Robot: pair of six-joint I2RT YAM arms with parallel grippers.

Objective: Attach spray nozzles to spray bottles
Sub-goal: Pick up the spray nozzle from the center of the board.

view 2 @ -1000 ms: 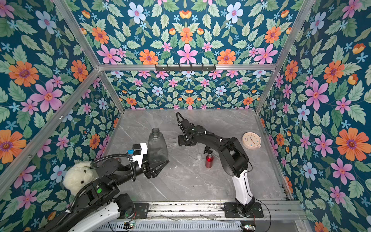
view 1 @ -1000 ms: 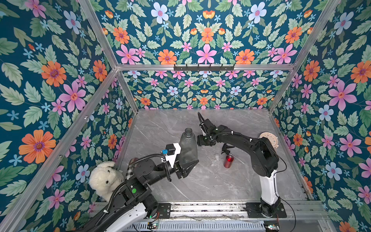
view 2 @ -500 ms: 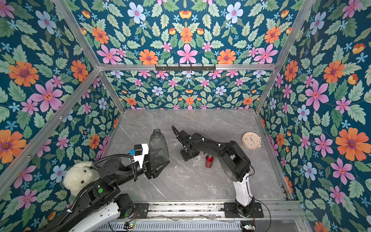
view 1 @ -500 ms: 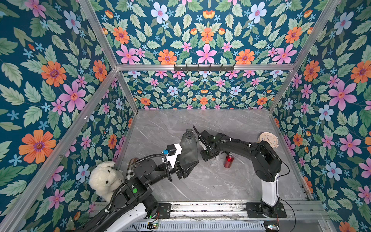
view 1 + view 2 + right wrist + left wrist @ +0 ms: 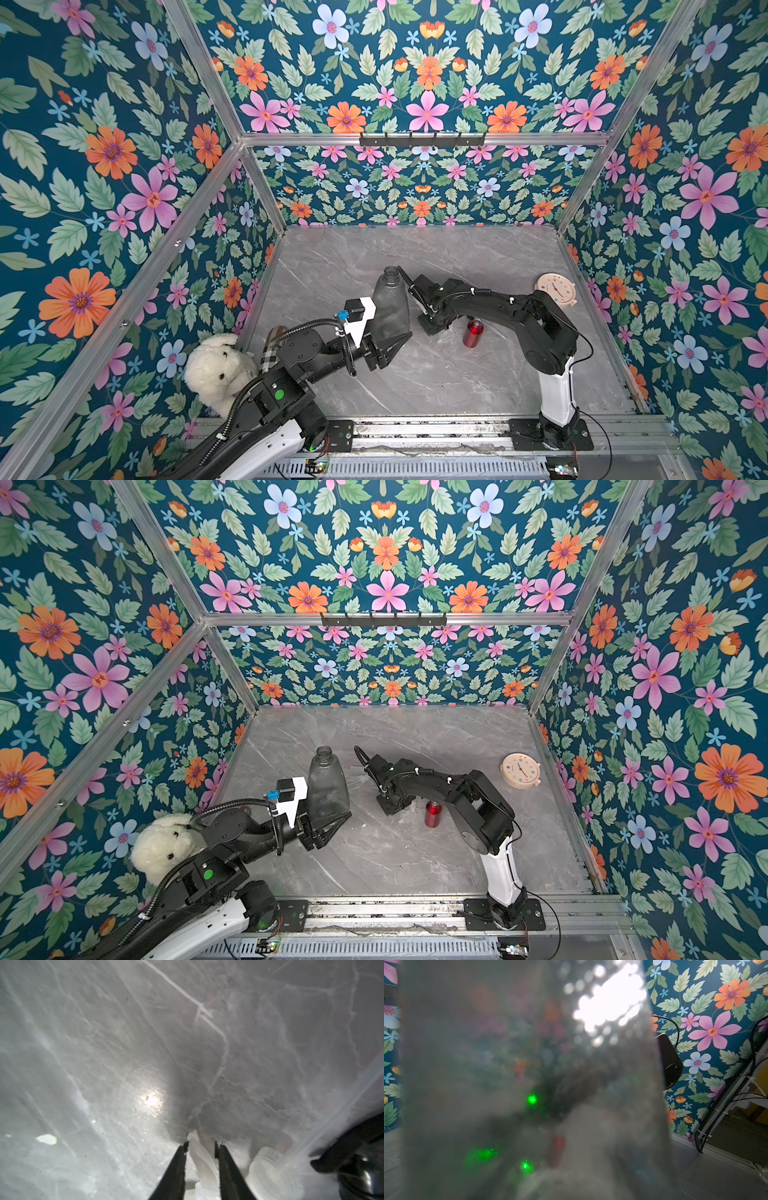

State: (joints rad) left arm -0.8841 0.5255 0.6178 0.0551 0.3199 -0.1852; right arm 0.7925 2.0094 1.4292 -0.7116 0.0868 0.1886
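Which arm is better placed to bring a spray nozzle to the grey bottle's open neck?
The right. The right gripper has its jaws against the clear nozzle on the table; the left gripper is occupied holding the grey bottle upright.

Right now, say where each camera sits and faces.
Top views: above the near edge, looking down at the table; left arm, right arm show.
Left wrist: on left arm, facing the grey bottle; no hand shows.
Right wrist: on right arm, facing the table; right hand pinches a clear nozzle.
Shared: grey bottle, top and left wrist.
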